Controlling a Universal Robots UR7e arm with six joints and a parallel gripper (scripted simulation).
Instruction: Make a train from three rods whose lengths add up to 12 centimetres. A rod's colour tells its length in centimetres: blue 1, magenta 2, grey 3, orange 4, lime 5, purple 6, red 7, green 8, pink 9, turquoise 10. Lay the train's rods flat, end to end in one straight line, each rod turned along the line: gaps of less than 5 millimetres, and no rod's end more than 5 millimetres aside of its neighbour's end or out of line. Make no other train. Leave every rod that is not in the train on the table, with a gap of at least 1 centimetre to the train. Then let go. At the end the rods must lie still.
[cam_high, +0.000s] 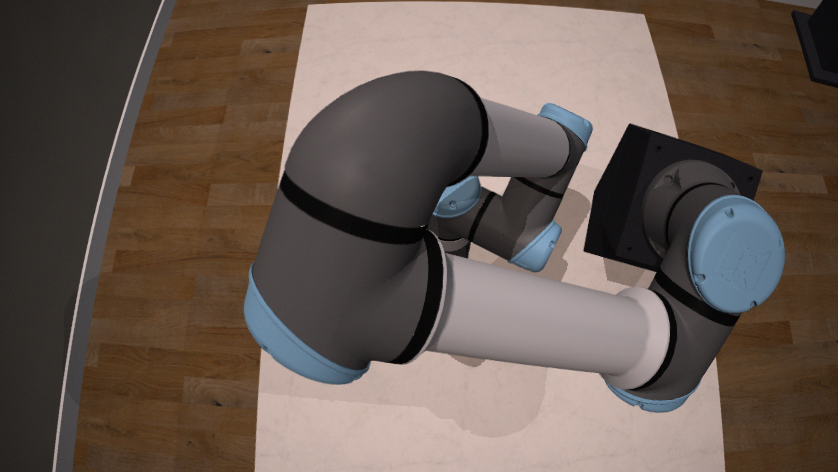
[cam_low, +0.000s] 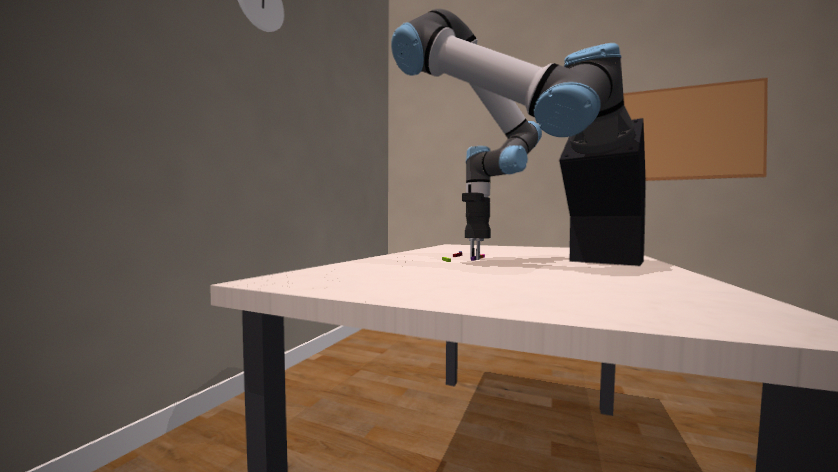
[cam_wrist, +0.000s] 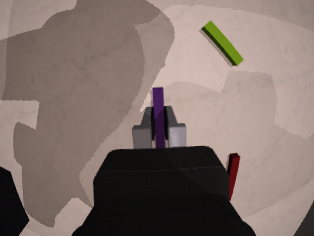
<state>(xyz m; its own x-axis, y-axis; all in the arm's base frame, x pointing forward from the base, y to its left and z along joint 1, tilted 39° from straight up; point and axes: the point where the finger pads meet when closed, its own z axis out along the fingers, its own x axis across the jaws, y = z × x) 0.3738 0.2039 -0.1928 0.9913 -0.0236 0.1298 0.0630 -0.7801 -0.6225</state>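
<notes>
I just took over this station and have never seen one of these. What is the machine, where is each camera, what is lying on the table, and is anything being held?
It is a single jointed arm bolted to a black pedestal on a pale table. One camera looks straight down and sees mostly the arm. One stands off to the side. One rides on the wrist, looking down past the tool. The tool is shut on a purple rod, low over the table. A lime rod lies farther off, and a red rod shows beside the tool, partly hidden. Other rods may be out of sight.
</notes>
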